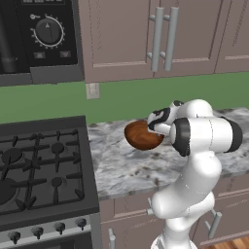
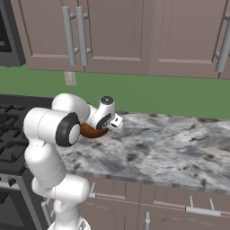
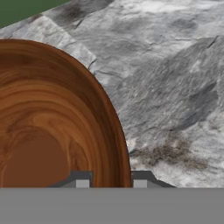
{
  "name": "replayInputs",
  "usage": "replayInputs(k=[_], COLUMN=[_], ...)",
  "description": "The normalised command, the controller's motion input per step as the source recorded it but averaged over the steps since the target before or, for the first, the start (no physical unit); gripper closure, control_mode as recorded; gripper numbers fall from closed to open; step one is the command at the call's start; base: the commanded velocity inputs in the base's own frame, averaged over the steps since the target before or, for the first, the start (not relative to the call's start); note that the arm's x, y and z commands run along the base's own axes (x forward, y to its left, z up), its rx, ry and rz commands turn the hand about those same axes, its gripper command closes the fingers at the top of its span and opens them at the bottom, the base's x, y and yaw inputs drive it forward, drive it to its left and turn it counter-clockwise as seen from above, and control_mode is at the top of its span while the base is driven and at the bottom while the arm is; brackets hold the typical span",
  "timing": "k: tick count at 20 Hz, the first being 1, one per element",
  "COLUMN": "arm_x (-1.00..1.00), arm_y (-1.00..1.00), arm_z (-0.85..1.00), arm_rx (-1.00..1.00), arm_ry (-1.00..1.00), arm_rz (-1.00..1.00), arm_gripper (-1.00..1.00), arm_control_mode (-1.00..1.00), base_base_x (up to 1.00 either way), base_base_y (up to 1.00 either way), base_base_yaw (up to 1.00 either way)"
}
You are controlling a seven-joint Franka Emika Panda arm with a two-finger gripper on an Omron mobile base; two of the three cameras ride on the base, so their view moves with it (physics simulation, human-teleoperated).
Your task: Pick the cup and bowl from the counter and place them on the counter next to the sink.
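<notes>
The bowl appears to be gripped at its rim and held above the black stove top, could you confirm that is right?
Not quite. The bowl is gripped at its rim by the gripper, but it is over the marbled counter, to the right of the stove. The left base view shows this.

I can read no text, label, brand or number anywhere I look. The dial (image 1: 48, 32) on the dark appliance panel (image 1: 41, 39) at the far left, above the stove, has a ring of small white tick marks around it, but they are too small to make out as figures. Two little pale rectangles (image 1: 52, 55) sit under that dial, and if anything is printed on them it is blurred beyond reading.
</notes>
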Motion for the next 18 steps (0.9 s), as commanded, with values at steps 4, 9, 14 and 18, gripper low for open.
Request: replayInputs(k=[4, 9, 14, 18], arm_x=[-0.04, -0.45, -0.69, -0.55], arm_y=[-0.01, -0.25, -0.20, -0.02], arm_z=[0.00, 0.07, 0.26, 0.59], arm_rx=[0.00, 0.02, 0.11, 0.16], arm_ry=[0.00, 0.01, 0.00, 0.00], arm_rz=[-0.01, -0.07, -0.03, 0.00], arm_gripper=[1.00, 1.00, 1.00, 1.00], arm_control_mode=[-1.00, -1.00, -1.00, -1.00], base_base_x=[0.00, 0.00, 0.00, 0.00], base_base_y=[0.00, 0.00, 0.00, 0.00], base_base_yaw=[0.00, 0.00, 0.00, 0.00])
